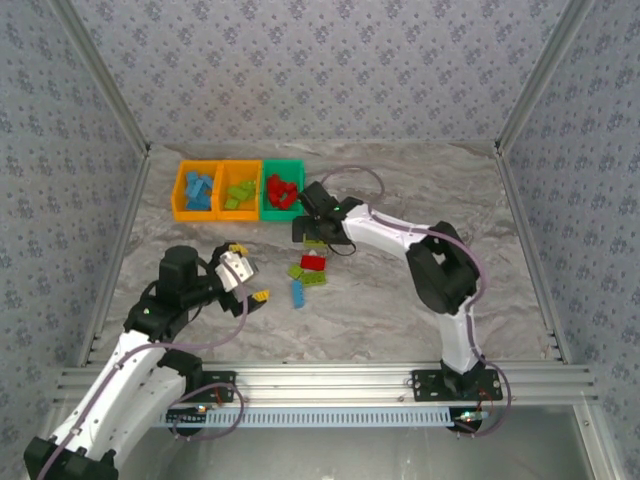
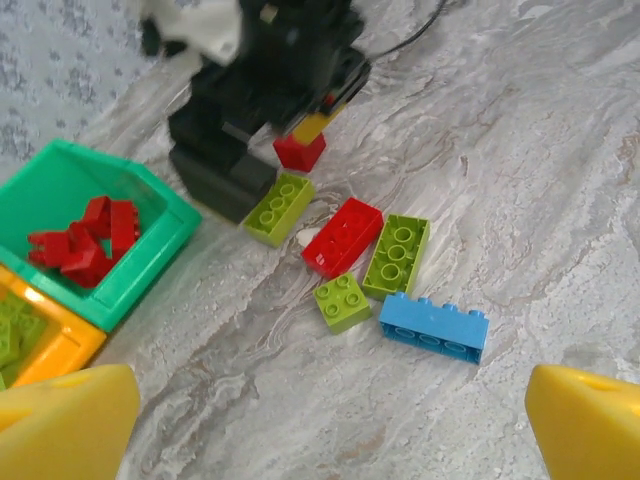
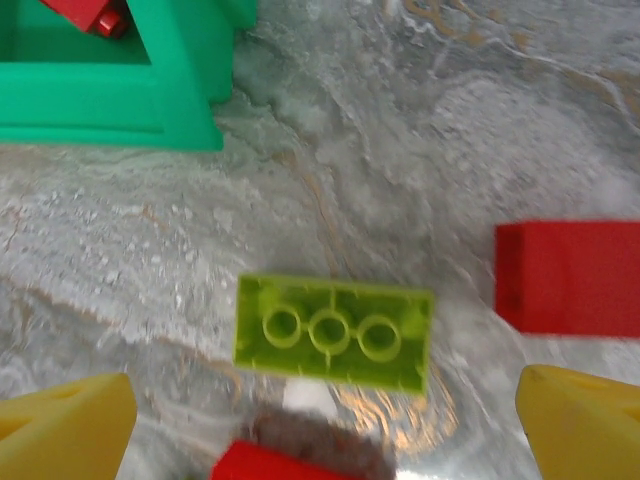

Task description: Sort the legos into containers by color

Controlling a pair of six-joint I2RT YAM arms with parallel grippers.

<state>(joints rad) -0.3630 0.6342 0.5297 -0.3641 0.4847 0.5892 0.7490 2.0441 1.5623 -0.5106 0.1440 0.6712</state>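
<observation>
Three joined bins stand at the back left: an orange bin (image 1: 182, 190) holding blue legos, an orange bin (image 1: 240, 165) holding lime ones, and a green bin (image 1: 283, 212) (image 2: 150, 260) (image 3: 150, 100) holding red ones. Loose legos lie in front of them: a lime brick (image 2: 278, 207) (image 3: 333, 330), a long red brick (image 2: 343, 235) (image 3: 570, 275), a small red brick (image 2: 300, 150), another lime brick (image 2: 397, 255), a small lime square (image 2: 342, 301) and a blue brick (image 2: 434, 326). My right gripper (image 1: 315, 238) (image 3: 325, 430) hangs open just above the first lime brick. My left gripper (image 1: 248, 273) (image 2: 335, 430) is open and empty, short of the pile.
Patterned walls enclose the marble table (image 1: 400, 300) on three sides. The right arm's cable (image 1: 355, 170) loops near the green bin. Bare table stretches to the right of the pile and in front of it.
</observation>
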